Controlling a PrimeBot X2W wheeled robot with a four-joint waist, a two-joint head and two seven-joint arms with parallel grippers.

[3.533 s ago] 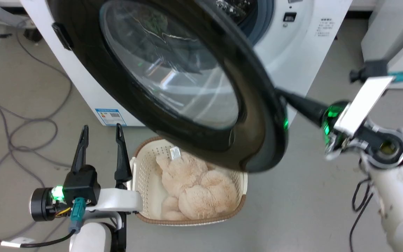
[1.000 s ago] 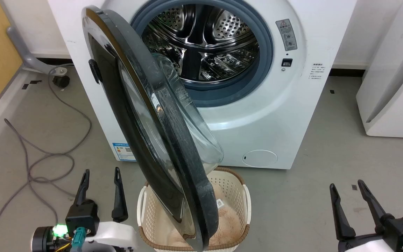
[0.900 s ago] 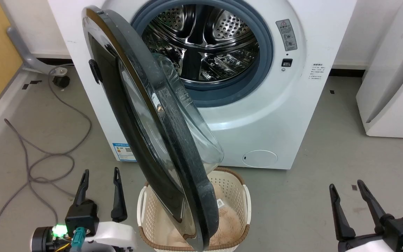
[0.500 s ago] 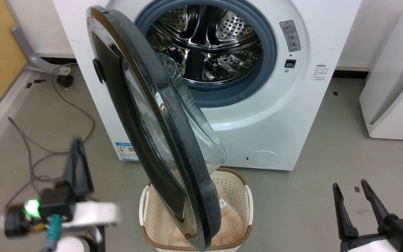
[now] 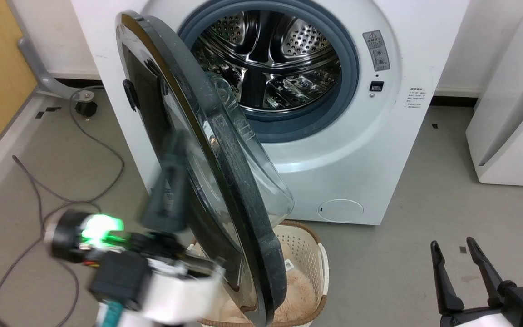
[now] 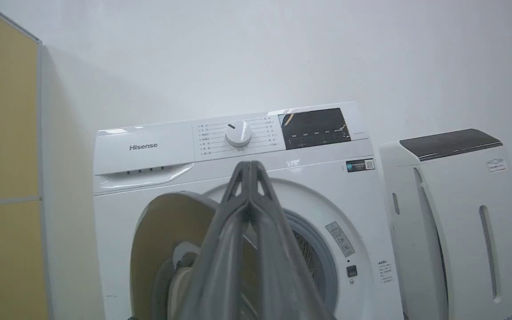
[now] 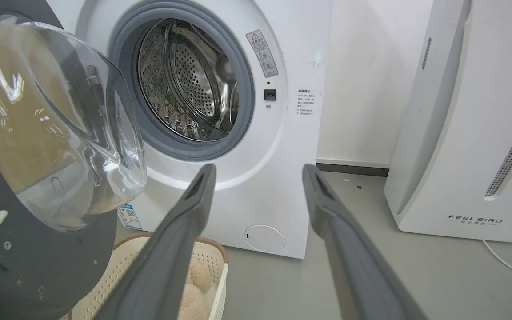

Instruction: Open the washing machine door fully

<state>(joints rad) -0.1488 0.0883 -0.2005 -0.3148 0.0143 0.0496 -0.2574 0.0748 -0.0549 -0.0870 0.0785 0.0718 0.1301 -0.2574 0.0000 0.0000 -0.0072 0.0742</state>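
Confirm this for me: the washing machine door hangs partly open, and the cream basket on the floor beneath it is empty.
One part is wrong. The washing machine door does hang partly open, but the cream basket beneath it is not empty. A fluffy beige plush lies inside it, as the head view shows.

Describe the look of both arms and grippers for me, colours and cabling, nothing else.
Left gripper: two long dark tapered fingers on a black block, a round black wrist with a bright green light, a teal connector, a white forearm shell; blurred in the head view. Right gripper: matching dark fingers on a black body, teal connector and pale shell at the frame edge.
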